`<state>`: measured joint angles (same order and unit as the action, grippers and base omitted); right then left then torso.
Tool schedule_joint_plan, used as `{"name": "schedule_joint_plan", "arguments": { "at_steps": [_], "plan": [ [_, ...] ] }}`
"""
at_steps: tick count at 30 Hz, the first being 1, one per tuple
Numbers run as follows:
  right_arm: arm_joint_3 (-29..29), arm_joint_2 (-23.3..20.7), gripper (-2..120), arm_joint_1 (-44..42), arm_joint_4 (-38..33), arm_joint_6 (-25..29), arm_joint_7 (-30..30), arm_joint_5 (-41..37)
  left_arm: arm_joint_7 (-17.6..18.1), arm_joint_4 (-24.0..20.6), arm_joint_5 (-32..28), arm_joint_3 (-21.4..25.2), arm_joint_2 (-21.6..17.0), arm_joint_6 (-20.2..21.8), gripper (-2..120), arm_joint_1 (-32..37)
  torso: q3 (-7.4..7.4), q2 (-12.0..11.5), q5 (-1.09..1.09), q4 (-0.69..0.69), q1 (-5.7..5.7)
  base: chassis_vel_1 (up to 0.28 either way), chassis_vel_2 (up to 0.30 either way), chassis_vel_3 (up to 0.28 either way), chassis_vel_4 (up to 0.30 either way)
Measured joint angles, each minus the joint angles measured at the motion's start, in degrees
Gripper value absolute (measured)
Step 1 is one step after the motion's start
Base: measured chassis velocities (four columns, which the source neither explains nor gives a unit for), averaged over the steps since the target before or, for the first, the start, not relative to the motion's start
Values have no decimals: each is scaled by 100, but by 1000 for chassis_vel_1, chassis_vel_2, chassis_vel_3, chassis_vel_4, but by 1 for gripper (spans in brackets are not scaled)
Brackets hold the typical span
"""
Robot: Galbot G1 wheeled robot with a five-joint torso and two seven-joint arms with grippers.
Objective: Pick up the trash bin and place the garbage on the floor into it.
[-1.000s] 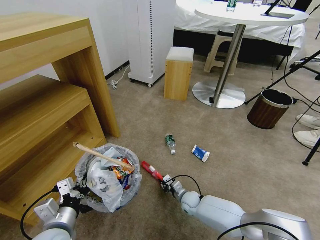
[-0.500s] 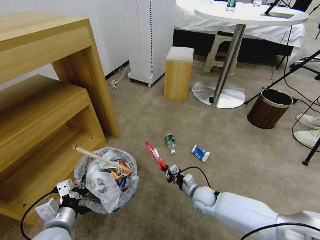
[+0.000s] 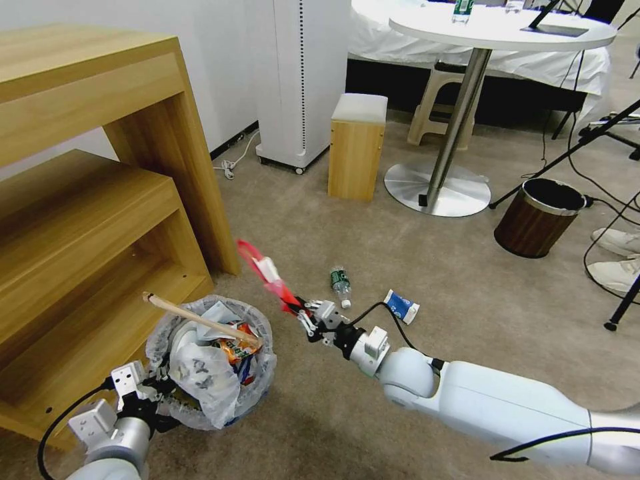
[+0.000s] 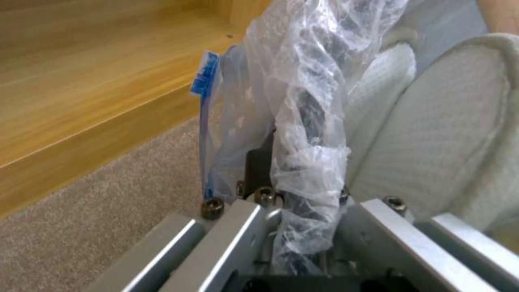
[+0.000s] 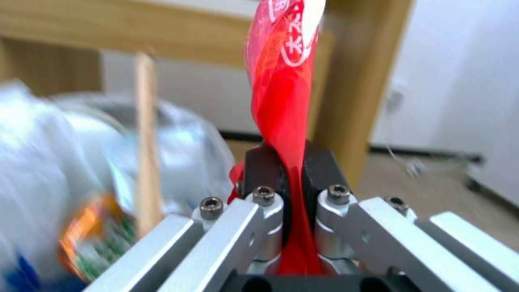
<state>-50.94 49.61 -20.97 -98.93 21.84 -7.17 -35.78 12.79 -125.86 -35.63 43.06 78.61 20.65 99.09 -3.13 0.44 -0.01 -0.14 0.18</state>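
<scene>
Beside the tall wooden shelf unit (image 3: 100,200), on the beige short-pile carpet (image 3: 413,267) of the floor, stands the small round dark trash bin lined with a translucent white plastic bag (image 3: 210,363). It is already heaped with white slippers, an orange wrapper and a long wooden stick (image 3: 200,319) that juts out across its mouth toward the shelf. The left gripper (image 3: 143,393) sits at the near rim of the bin, its fingers pinched onto the bag-wrapped rim (the left wrist view shows the crinkled liner (image 4: 308,134) running straight down between them).

Off to that gripper's right and raised above the carpet, the right gripper (image 3: 303,315) is pressed together on the lower end of a long red plastic wrapper (image 3: 267,273). The wrapper's long axis points up and away from the fingers, slanting toward the shelf, so its free end stands well above the rim of the bin. The bin lies down and to the left of the right gripper, close by; I judge the drop turns on carrying the wrapper over the opening and clear of the stick.

Beyond the right gripper, a small clear bottle with a green label (image 3: 341,285) and a crumpled white-and-blue packet (image 3: 401,306) lie on the carpet, near each other.
</scene>
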Motion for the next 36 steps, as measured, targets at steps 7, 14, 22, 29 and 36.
{"name": "schedule_joint_plan", "arguments": {
  "at_steps": [7, 14, 22, 29, 36],
  "plan": [
    [-282, 207, 2, 437, -23, 45, 340, -204, -6, -140, 21, 2, 31, 0, 0, 78, 0, 0, 1, 0, 0, 0, 0, 0, 0],
    [-701, 483, 2, 738, 199, 89, 470, -346, -8, -297, 17, 43, 54, 0, 0, 164, 0, 0, 0, 0, 0, 0, 0, 0, 0],
    [-815, 668, 2, 733, 527, 169, 573, -284, -9, -413, -9, 90, 53, 0, 0, 252, 0, 0, 1, -1, 0, 0, 0, 0, 0],
    [-890, 779, 2, 710, 679, 218, 662, -272, -8, -499, -11, 86, 61, 0, 0, 307, 0, 0, 1, 0, 0, 0, 0, 0, 0],
    [-1134, 893, 2, 688, 716, 319, 952, -351, -8, -553, -6, 61, 63, 18, 0, 318, 0, 0, 0, 0, 0, 0, 0, 0, 0]
  ]
}}
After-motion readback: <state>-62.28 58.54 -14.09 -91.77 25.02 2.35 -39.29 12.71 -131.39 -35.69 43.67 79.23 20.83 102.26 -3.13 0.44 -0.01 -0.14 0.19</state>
